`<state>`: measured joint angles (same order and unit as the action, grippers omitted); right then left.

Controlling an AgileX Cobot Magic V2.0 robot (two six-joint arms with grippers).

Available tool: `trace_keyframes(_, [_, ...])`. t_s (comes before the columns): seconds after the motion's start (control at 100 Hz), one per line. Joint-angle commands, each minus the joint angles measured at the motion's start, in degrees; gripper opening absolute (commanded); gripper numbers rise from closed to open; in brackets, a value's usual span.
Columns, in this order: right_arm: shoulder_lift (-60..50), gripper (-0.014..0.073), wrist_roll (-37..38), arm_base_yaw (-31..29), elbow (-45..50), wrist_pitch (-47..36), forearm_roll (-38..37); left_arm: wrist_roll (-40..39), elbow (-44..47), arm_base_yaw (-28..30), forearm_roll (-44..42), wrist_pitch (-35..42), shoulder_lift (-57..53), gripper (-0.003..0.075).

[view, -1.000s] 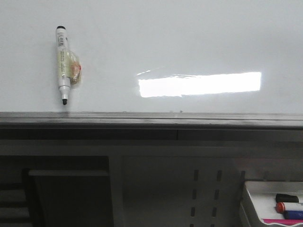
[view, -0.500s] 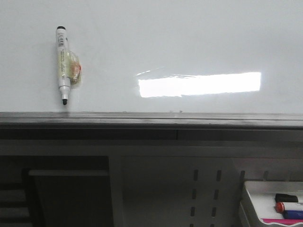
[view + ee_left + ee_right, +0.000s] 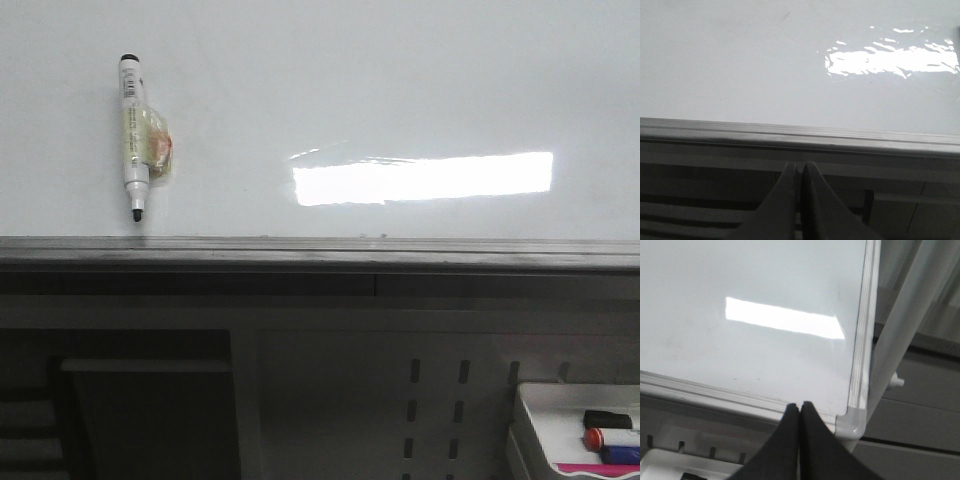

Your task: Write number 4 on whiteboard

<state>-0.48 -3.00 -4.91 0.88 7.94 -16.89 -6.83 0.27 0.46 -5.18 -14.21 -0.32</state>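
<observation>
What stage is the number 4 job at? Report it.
Nothing is done: the whiteboard carries no stroke. Nothing is in hand: the left gripper and right gripper both have their fingers closed on nothing, below the board's lower edge. The black marker sits stuck on the board, tip down. Left: taking a marker and drawing the 4.

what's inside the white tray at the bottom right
The tray holds markers: a black one, a red-capped one and a blue one. A pink strip shows too; the rest is out of frame.
</observation>
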Motion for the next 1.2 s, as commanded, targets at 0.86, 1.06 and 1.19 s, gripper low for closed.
trace_keyframes(0.86, [3.8,-0.0064,0.4,-0.4,-16.0,11.0,17.2,-0.1,-16.9,-0.2,-1.7,-5.2,5.8,-0.002])
trace_keyframes(1.06, [10.5,-0.0064,0.4,-0.4,-22.9,20.3,19.0,0.1,-19.9,-0.4,-1.7,-5.3,11.3,0.0116])
trace_keyframes(1.19, [11.6,-0.0064,0.4,-0.4,-23.3,20.9,19.3,0.1,-19.9,-0.4,-0.6,-0.9,14.0,0.0418])
